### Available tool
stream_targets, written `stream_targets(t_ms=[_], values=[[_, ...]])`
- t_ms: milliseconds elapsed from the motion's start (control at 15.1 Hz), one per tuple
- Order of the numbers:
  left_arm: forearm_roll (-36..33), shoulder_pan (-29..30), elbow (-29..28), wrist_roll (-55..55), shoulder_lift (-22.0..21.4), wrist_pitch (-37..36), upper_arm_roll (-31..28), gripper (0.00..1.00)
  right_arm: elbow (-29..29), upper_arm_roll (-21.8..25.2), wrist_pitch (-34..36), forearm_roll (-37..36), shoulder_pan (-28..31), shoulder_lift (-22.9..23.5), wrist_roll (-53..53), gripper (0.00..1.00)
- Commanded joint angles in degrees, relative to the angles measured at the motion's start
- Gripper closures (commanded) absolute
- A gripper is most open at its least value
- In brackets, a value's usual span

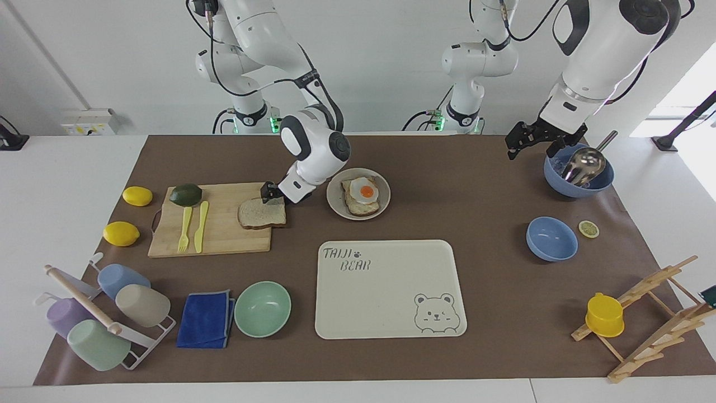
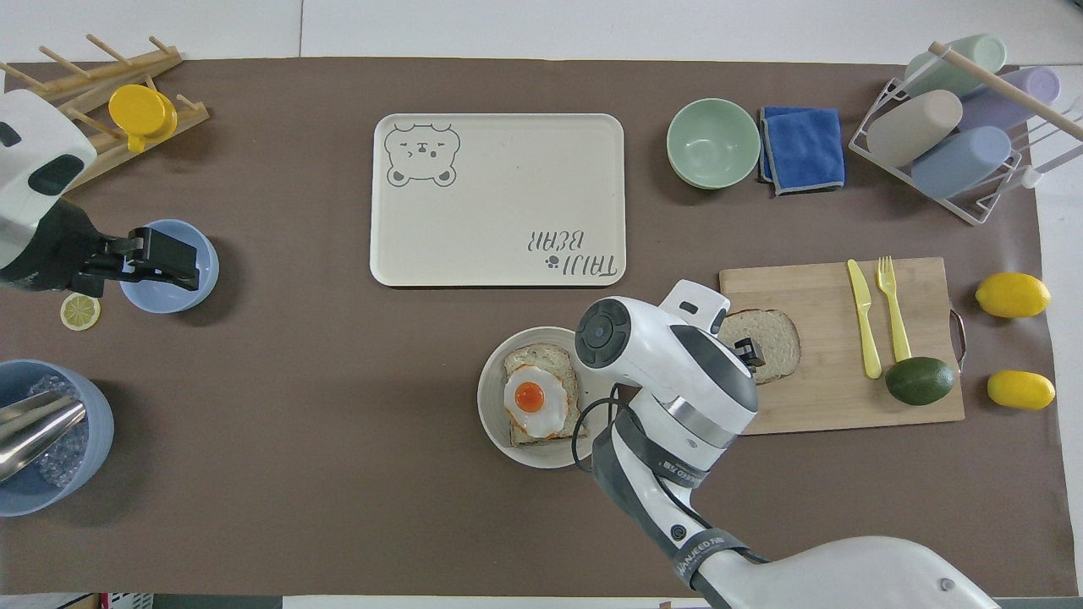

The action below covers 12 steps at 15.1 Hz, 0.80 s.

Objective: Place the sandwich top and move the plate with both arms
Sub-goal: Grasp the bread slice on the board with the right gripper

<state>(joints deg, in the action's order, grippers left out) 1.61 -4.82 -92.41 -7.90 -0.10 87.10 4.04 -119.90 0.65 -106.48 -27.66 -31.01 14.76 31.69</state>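
Jaws of the right gripper (image 1: 271,197) are part open at the edge of the brown bread slice (image 1: 260,213) on the wooden board (image 1: 224,235), not yet gripping it; left gripper (image 1: 528,140) waits with jaws wide.

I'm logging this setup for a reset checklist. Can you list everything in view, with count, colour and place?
sandwich top: 1, light brown, on the cutting board
plate: 1, beige-grey, beside the board, bearing the egg toast
cutting board: 1, wooden; avocado, yellow knife and fork on it
lemons: 2, yellow, beside the board
tray: 1, cream, mid-table
green bowl: 1, beside the blue cloth
blue bowls: 2, at the left arm's end; one holds a metal scoop
cup rack: 1, white, four cups
wooden rack: 1, yellow cup on it
right gripper: at the sandwich top
left gripper: open, waits
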Motion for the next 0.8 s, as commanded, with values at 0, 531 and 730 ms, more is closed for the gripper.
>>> stream_targets(t_ms=[0,531,730], values=[[0.2,0.5,-1.5,-0.5,-1.5,0.2,0.2,0.00,-2.9,-0.1,-3.5,-1.3,1.5,-1.8,-1.0,0.26],[0.2,0.5,-1.5,-0.5,-1.5,0.2,0.2,0.00,-1.9,-0.1,-4.5,-1.3,1.1,-1.6,1.3,0.55],[0.1,0.5,-1.5,-0.5,-1.5,0.2,0.2,0.00,-2.0,-0.1,-4.5,-1.3,1.1,-1.6,2.4,0.82]])
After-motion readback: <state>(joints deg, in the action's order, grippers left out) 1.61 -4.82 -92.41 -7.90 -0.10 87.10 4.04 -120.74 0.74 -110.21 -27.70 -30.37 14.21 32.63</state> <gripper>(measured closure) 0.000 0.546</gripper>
